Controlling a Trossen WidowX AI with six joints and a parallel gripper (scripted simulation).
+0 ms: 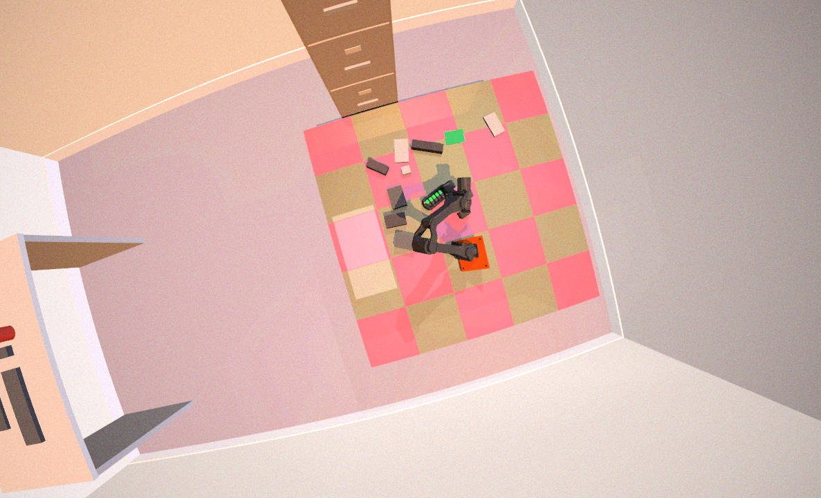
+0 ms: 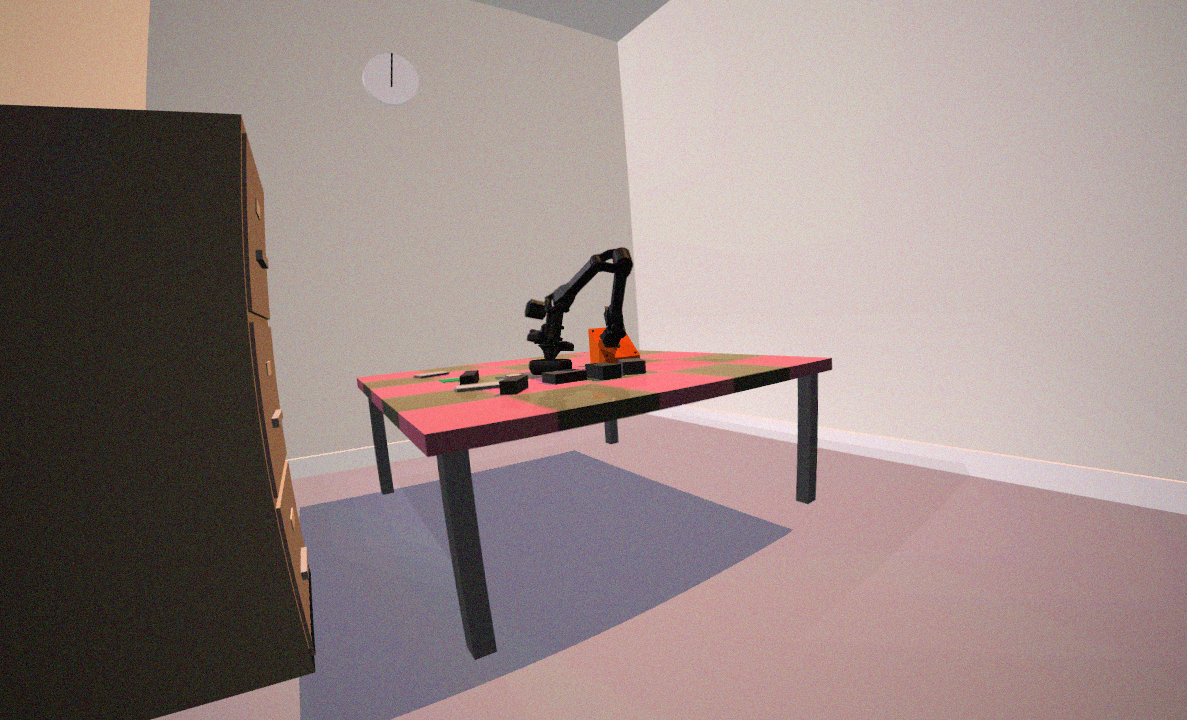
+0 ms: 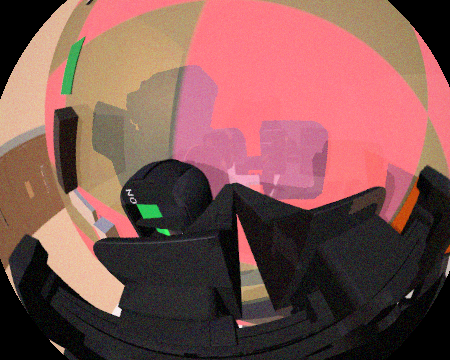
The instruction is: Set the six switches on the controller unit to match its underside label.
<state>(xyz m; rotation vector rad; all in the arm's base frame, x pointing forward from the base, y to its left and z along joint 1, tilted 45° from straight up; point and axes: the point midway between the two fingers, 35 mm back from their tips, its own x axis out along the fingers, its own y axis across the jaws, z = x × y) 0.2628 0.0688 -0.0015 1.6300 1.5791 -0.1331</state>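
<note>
Just 1 controller unit (image 1: 435, 196), among several other parts.

My wrist view shows only one end of the controller unit (image 3: 161, 196); the gripper (image 3: 237, 254) body covers the rest, and the switch numbers are too small to read

Matt plastic-looking controller unit (image 1: 436, 196); smooth matt table top (image 1: 543, 185); wood-look cabinet (image 1: 351, 55).

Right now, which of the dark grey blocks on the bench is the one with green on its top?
The controller unit beside the shut gripper: a row of green switch ends runs along its top, while the other dark blocks are plain.
</note>
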